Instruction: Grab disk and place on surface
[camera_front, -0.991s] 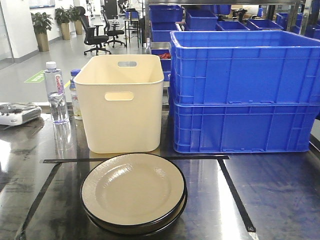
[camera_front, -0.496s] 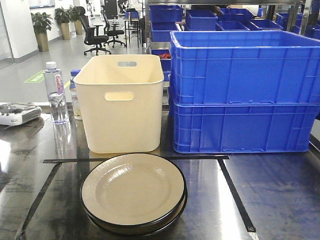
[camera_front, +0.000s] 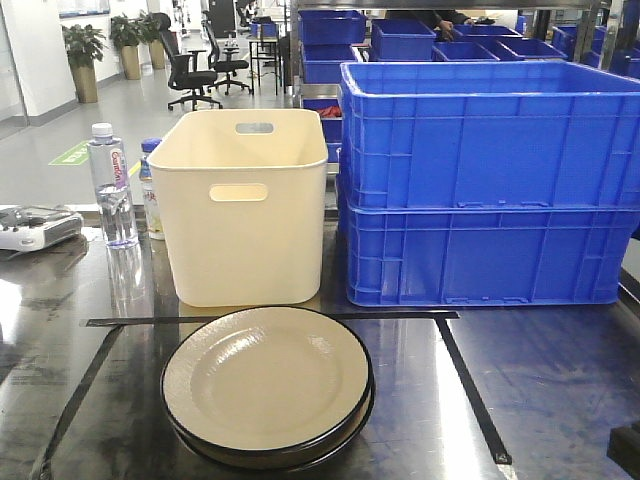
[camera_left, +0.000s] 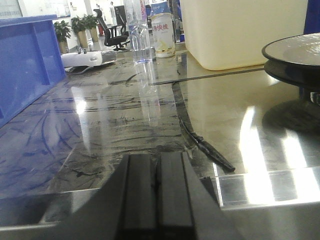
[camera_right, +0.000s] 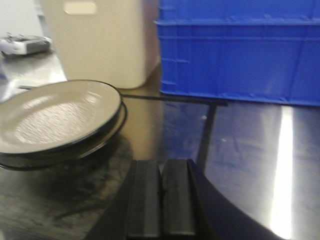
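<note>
A cream enamel disk with a black rim (camera_front: 266, 378) lies on top of at least one more like it, the small stack resting on the dark grey, shiny metal tabletop (camera_front: 560, 380) near its front edge, inside the rectangle drawn in black tape (camera_front: 270, 317). Stacked this way, the top disk's rim stands proud of the one beneath, which should give fingers an edge to catch.

Neither arm holds anything. The left gripper (camera_left: 156, 192) is held level above table height, in front of the table's front edge, to the stack's left, its fingers (camera_left: 140, 195) pressed together; the stack shows at the right border of its view, well apart. The right gripper (camera_right: 161, 197) is likewise closed and empty, with the stack nearer, off to its left. It looks the better placed to reach.

Behind the tape line stands a cream plastic bin with handle cut-outs (camera_front: 243, 205), and beside it, toward the right edge, two stacked blue plastic crates (camera_front: 490, 185). They wall off the back. A clear water bottle (camera_front: 111, 186), a smaller bottle (camera_front: 150, 190) and a grey handheld controller (camera_front: 36, 226) occupy the back left. Bare tabletop lies open right of the stack.
</note>
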